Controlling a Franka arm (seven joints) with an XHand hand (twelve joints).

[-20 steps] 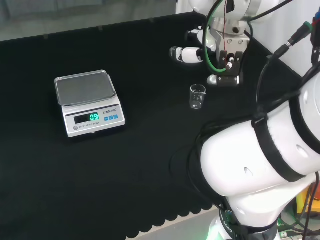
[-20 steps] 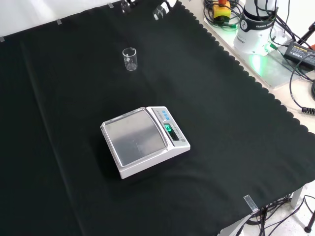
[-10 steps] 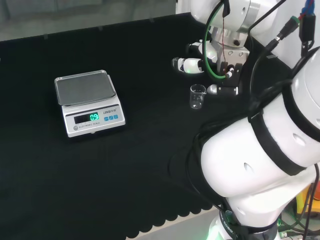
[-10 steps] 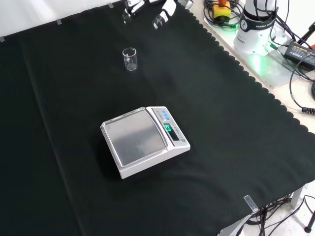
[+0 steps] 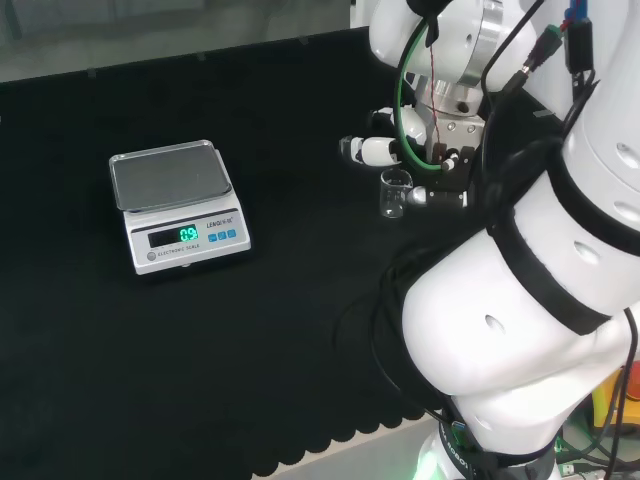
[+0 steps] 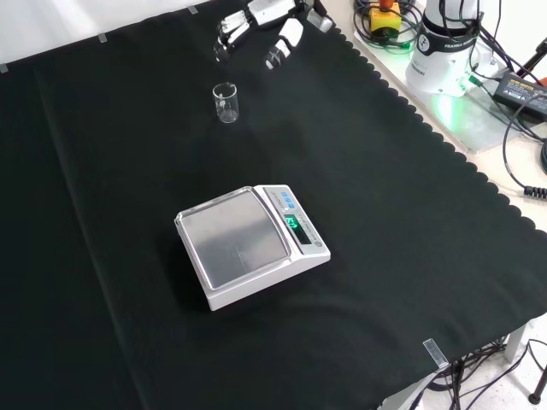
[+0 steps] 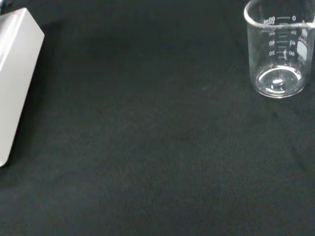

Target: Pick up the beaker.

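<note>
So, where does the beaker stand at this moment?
The beaker stands upright on the black cloth, in the front view above the scale and just below the open hand, which does not touch it.

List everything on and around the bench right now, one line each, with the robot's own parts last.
beaker: one, clear glass, upright and apparently empty, on the cloth toward the far side of the front view, apart from the scale
scale: one, white with a grey metal pan and a lit green display, near the middle of the cloth
cloth: one, black with a scalloped edge, covering the bench
cables and boxes: several, black, on the bare bench at the front view's right beyond the cloth
arm: one, white links with black bands, at the head view's right
hand: one, black and white, fingers spread, just beyond the beaker, not touching it
</note>
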